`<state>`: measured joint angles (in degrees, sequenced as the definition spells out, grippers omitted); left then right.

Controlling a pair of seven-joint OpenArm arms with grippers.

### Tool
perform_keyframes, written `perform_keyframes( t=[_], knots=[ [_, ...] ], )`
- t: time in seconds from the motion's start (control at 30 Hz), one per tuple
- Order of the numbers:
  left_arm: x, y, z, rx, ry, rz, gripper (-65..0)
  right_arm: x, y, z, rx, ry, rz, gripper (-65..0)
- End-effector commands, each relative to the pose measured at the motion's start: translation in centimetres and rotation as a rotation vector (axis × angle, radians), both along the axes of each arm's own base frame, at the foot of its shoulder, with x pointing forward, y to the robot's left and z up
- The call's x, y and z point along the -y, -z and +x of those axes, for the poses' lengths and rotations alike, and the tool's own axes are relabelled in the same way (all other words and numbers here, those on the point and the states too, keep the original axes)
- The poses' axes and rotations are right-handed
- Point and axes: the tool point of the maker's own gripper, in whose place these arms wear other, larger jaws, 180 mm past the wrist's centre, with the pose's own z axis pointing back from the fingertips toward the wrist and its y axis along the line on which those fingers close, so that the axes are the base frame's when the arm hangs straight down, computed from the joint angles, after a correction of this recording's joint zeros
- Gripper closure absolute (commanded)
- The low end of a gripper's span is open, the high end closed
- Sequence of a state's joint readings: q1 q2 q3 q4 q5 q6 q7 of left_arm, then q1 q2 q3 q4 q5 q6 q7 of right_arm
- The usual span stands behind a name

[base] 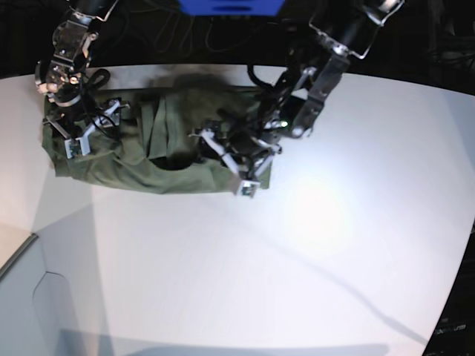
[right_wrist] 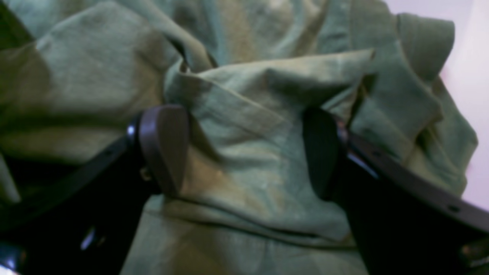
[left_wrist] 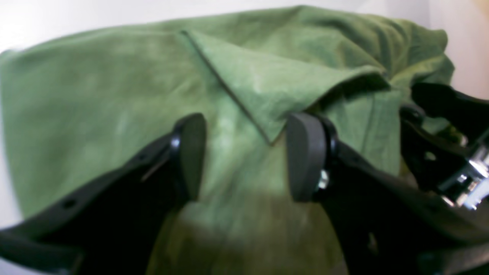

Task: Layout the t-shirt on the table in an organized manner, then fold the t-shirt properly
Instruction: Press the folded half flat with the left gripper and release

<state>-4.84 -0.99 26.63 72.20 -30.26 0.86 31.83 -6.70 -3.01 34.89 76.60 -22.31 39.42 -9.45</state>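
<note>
Two pincers low over the t-shirt (base: 148, 159), nothing gripped. My left pincer (left_wrist: 244, 156) gapes across a folded flap; my right pincer (right_wrist: 244, 152) stands wide around a bunched fold. Shirt lies rumpled at the table (base: 312, 267) far edge. Best pinch one layer each, then draw apart to flatten.

— What is everything sitting on?

— A white table (base: 297, 252) with a smooth top and a curved far edge, brightly lit near the middle.

— And what lies on it?

— One green t-shirt (base: 133, 159), spread lengthwise along the far side toward the left. It's rumpled, with folds bunched through the middle. The near and right parts of the table carry only shadows.
</note>
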Motion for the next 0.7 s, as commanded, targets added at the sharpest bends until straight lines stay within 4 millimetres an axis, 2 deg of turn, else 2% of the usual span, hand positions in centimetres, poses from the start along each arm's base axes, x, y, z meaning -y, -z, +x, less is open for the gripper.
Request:
perform_keyframes(
  t=[0.0, 0.17, 0.3, 0.37, 0.47, 0.57, 0.67],
  knots=[
    [1.8, -1.6, 1.1, 0.040, 0.016, -0.041, -32.9, 0.1, -0.1, 0.0, -0.006, -0.013, -0.011, -47.3],
    [5.1, -2.2, 2.7, 0.029, 0.041, -0.062, -32.9, 0.1, -0.1, 0.0, -0.006, -0.013, -0.011, -47.5],
    [7.1, -4.5, 4.5, 0.072, 0.041, -0.102, -32.9, 0.2, -0.3, 0.1, -0.002, -0.012, -0.015, -47.7],
    [7.2, -5.8, 5.8, 0.128, 0.011, -0.133, -32.9, 0.5, -0.6, 0.3, 0.007, -0.006, -0.020, -47.7],
    [6.5, -7.4, 6.8, 0.200, -0.020, -0.156, -32.9, 1.5, -1.8, 0.9, 0.036, -0.006, -0.053, -47.8],
    [3.6, -7.3, 6.6, 0.235, -0.031, -0.124, -32.9, 2.1, -3.6, 1.5, 0.078, -0.009, -0.089, -47.8],
    [-0.3, -6.2, 4.7, 0.251, -0.037, -0.075, -32.9, 3.2, -5.1, 1.9, 0.109, 0.009, -0.122, -47.9]
  ],
)
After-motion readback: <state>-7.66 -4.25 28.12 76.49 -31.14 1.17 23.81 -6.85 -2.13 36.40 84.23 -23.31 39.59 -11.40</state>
